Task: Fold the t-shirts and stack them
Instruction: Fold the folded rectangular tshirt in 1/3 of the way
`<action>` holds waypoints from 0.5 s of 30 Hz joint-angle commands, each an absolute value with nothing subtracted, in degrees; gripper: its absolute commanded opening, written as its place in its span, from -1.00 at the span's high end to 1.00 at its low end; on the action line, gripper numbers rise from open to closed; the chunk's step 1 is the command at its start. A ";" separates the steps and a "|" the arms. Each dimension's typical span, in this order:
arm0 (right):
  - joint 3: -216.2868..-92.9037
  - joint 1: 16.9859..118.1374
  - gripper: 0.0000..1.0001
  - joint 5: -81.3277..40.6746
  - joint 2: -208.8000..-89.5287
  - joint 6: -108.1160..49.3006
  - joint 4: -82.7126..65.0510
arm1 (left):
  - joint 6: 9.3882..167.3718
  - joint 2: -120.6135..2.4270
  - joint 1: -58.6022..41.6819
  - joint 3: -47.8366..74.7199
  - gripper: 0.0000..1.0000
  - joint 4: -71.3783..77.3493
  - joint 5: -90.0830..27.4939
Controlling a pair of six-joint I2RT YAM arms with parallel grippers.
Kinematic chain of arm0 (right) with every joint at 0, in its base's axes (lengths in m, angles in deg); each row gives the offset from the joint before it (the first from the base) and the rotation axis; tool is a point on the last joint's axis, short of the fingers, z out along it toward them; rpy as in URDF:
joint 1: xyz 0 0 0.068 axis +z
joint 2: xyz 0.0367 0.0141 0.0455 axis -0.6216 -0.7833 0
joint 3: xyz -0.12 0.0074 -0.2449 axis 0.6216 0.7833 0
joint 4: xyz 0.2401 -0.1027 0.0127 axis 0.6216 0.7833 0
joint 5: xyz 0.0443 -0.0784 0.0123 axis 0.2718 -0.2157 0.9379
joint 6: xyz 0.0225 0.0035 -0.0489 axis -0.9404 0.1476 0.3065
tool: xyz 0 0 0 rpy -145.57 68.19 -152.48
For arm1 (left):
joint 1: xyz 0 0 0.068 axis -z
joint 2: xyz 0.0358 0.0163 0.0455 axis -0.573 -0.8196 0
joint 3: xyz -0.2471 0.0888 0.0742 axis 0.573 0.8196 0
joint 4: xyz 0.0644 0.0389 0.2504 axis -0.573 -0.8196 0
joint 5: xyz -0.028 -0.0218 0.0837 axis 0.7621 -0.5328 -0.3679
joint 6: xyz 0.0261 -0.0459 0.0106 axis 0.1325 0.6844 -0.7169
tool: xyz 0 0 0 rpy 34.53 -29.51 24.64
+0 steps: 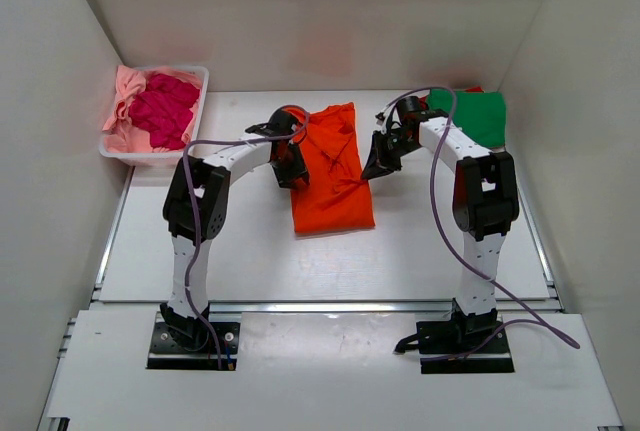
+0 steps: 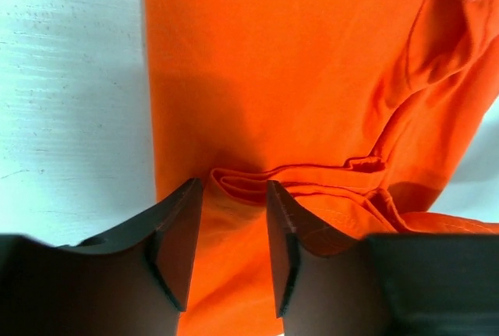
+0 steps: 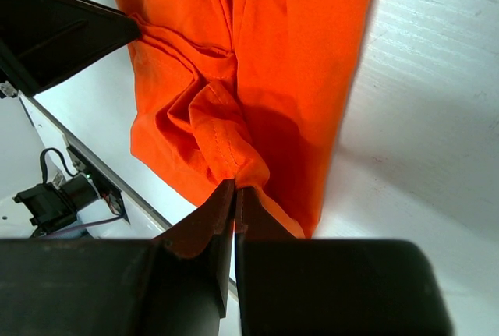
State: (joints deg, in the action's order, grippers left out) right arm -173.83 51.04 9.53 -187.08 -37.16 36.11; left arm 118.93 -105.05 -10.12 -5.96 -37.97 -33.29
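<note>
Overhead view first. The flat white table (image 1: pixel 250 261) carries everything. On it, dead centre and a little toward 12 o'clock, lies the bright orange t-shirt (image 1: pixel 335 196), soft plain cloth. It looks already folded into a long narrow panel that runs 12 to 6, with the collar end rumpled at the top.

At 10 o'clock sits the white plastic basket (image 1: pixel 135 157), well apart from the work. It holds a crumpled magenta t-shirt (image 1: pixel 165 111) on top of a light pink t-shirt (image 1: pixel 122 101). My read is that these are the ones waiting their turn.

At 2 o'clock a folded green t-shirt (image 1: pixel 480 116) lies flat with a red edge peeking out behind it. That looks like your stack site, parked clear of the folding area.

The left gripper (image 2: pixel 232 188) is at the orange panel's 9 o'clock edge. Its jaws are spread, and a bunched ridge of cloth lies at the tips without being pinched.

The right gripper (image 3: pixel 234 188) is at the 3 o'clock edge. Its jaws are pressed together on a peak of orange fabric near the hem line, lifting it into a small tent.

The two arms sit at opposite edges at mid-length, probably for a crosswise fold. You have one side held and the other not. Get the left grip on before you lift, or the panel is likely to skew.
</note>
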 commanded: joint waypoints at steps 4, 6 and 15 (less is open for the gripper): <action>-172.57 50.56 0.99 10.88 -184.36 -36.83 34.43 | 118.81 -103.74 -9.65 -4.74 0.22 -36.65 -32.52; -172.39 50.74 1.00 10.88 -184.28 -36.75 34.35 | 119.16 -103.75 -9.12 -5.18 0.64 -36.91 -31.91; -173.97 50.30 1.00 10.97 -183.84 -37.00 33.82 | 120.04 -99.98 -9.91 -4.74 0.96 -37.61 -31.91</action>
